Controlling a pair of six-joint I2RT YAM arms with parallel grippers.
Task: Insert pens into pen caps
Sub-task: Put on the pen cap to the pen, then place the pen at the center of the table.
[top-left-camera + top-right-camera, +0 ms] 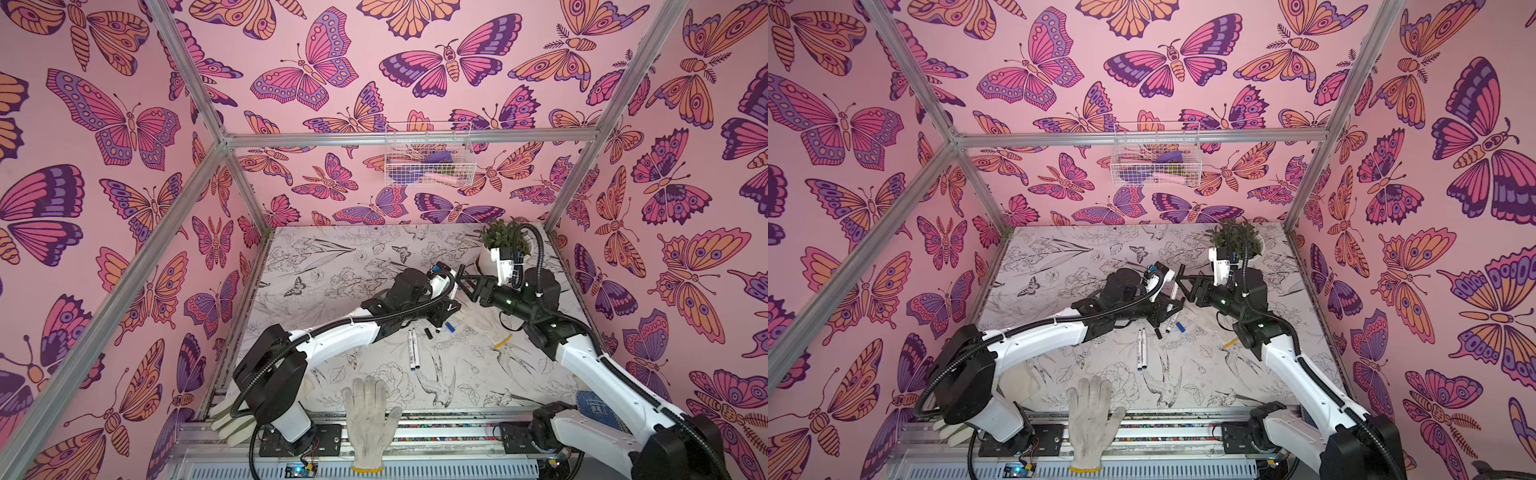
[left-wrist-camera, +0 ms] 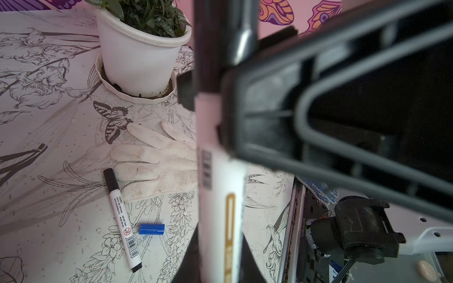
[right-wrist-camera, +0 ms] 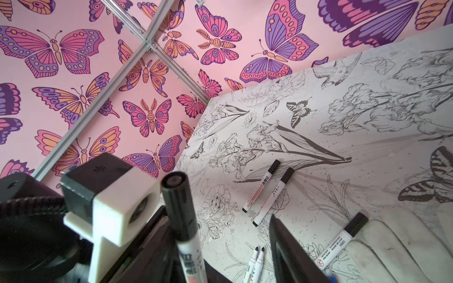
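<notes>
My left gripper (image 2: 220, 257) is shut on a white pen (image 2: 218, 186) that stands up between its jaws. A black pen cap (image 3: 175, 203) sits on that pen's top end. My right gripper (image 3: 218, 235) faces it with its jaws apart on either side of the capped end, holding nothing. In both top views the two grippers (image 1: 451, 305) (image 1: 463, 282) meet above mid-table. On the table lie two uncapped pens (image 3: 256, 265), two capped pens (image 3: 261, 186), a capped pen (image 2: 121, 220) beside a blue cap (image 2: 151, 229), and a loose black cap (image 1: 428, 332).
A white knit glove (image 2: 159, 159) lies by the capped pen. A potted plant (image 1: 500, 245) stands at the back right. Another glove (image 1: 370, 419) hangs over the front rail, and a third (image 1: 226, 419) lies at the front left. A wire basket (image 1: 428, 156) hangs on the back wall.
</notes>
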